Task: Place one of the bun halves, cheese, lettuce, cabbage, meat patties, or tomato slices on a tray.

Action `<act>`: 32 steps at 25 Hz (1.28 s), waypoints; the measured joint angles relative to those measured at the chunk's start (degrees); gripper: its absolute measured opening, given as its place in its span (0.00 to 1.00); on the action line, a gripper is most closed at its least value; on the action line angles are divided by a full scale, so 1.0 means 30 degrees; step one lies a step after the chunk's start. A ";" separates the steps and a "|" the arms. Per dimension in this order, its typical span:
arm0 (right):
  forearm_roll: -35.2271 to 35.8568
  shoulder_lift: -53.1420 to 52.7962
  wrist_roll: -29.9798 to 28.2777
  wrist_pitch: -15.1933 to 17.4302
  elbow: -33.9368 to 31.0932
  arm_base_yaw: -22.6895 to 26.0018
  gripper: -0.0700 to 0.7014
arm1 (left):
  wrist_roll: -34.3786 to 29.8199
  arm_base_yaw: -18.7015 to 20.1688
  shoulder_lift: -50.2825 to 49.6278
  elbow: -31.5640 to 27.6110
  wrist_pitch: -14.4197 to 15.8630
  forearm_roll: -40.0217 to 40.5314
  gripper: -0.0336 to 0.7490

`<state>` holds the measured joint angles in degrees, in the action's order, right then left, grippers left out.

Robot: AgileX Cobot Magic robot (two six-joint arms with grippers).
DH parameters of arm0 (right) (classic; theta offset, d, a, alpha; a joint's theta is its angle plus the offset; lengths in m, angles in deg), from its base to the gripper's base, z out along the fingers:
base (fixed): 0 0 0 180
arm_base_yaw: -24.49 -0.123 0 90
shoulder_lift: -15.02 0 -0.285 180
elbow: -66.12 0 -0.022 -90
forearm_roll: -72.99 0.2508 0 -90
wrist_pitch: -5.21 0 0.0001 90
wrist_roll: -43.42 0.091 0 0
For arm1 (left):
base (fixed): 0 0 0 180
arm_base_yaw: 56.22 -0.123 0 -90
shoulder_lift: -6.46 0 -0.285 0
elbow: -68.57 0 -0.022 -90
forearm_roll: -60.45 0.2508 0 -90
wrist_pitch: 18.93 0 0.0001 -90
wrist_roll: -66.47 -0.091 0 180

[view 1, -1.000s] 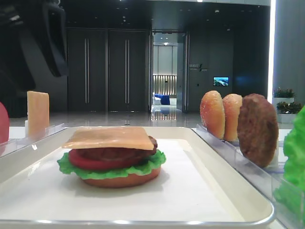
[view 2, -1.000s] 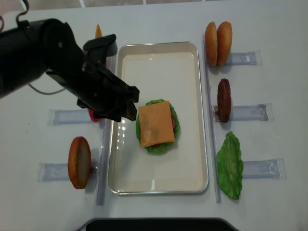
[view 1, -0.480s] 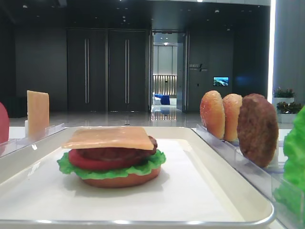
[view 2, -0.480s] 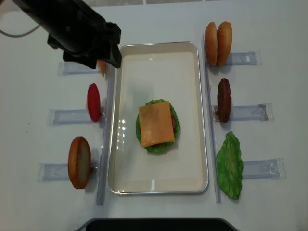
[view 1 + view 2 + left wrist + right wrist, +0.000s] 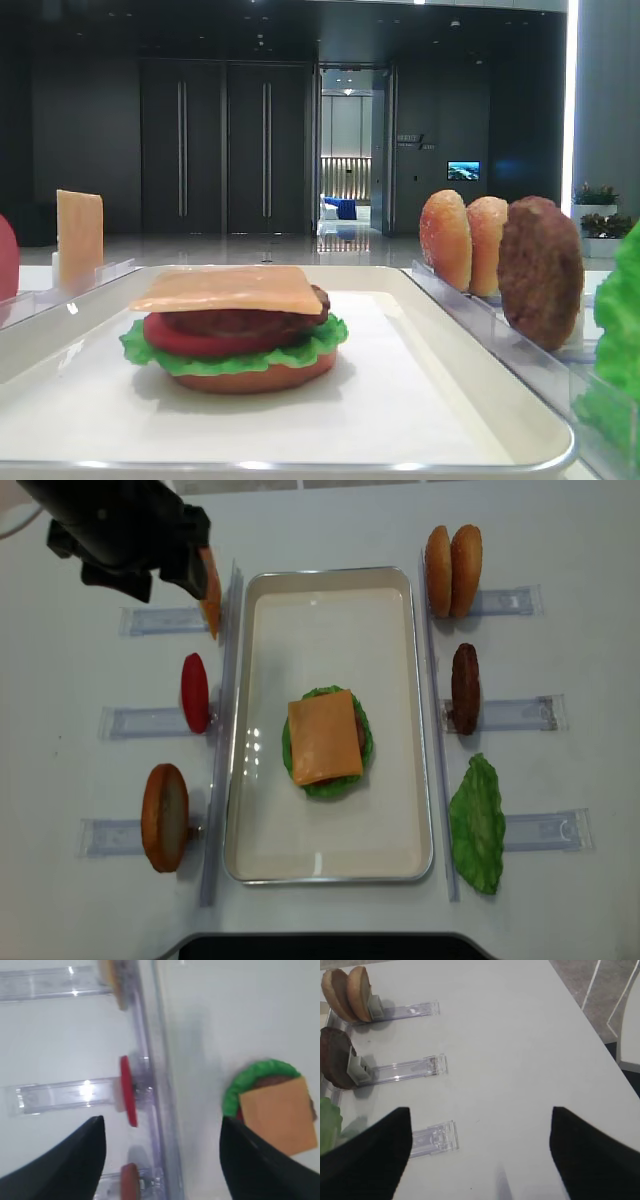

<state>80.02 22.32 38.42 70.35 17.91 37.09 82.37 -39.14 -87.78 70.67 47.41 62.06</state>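
A cream tray holds a stacked burger: bun half, lettuce, tomato slice, meat patty and a square cheese slice on top. My left gripper is open and empty, hovering left of the tray's far left corner near the standing cheese slice. The left arm is at the far left, beside a standing cheese slice. My right gripper is open over bare table, right of the racks.
Clear racks flank the tray. On the left stand a tomato slice and a bun half. On the right stand two bun halves, a meat patty and a lettuce leaf.
My left arm has pulled back from beside the burger stack toward the far left corner, and its jaws have spread wider. The cheese stays on the stack.
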 joint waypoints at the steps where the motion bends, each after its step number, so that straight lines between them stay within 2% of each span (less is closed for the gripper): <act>1: 0.0000 0.0000 0.0000 0.0000 0.0000 0.0000 0.79 | -0.0258 -0.0740 0.0000 0.0000 0.0000 0.0225 0.73; 4: 0.0000 0.0000 0.0000 0.0000 0.0000 0.0000 0.79 | -0.1236 -0.3578 -0.0023 0.0000 0.0000 0.1329 0.73; 7: 0.0000 0.0000 0.0000 0.0000 0.0000 0.0000 0.79 | -0.2231 -0.5873 -0.0111 0.0000 0.0000 0.2554 0.73; 11: 0.0000 0.0000 0.0000 0.0000 0.0000 0.0000 0.79 | -0.3327 -0.7582 -0.0156 0.0000 0.0000 0.2844 0.74; 13: 0.0000 0.0000 0.0000 0.0000 0.0000 0.0000 0.79 | -0.3504 -0.7753 0.0257 -0.0372 -0.0108 0.2844 0.75; 16: 0.0000 0.0000 0.0000 0.0000 0.0000 0.0000 0.79 | -0.3552 -0.7792 0.1850 -0.2309 -0.0071 0.2827 0.76; 21: 0.0000 0.0000 0.0000 0.0000 0.0000 0.0000 0.79 | -0.3552 -0.7792 0.6578 -0.8499 -0.0068 0.2508 0.76; 26: 0.0000 0.0000 0.0000 0.0000 0.0000 0.0000 0.79 | -0.3552 -0.7792 1.2005 -1.4014 -0.1149 0.1727 0.76; 29: 0.0000 0.0000 0.0000 0.0000 0.0000 0.0000 0.79 | -0.3552 -0.7792 1.4570 -1.6002 -0.1720 0.1410 0.76; 32: 0.0000 0.0000 0.0000 0.0000 0.0000 0.0000 0.79 | -0.3442 -0.7792 1.6574 -1.6971 -0.1867 0.1275 0.76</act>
<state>80.02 22.32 38.42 70.35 17.91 37.09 72.04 -62.51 -38.06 19.75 41.81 65.88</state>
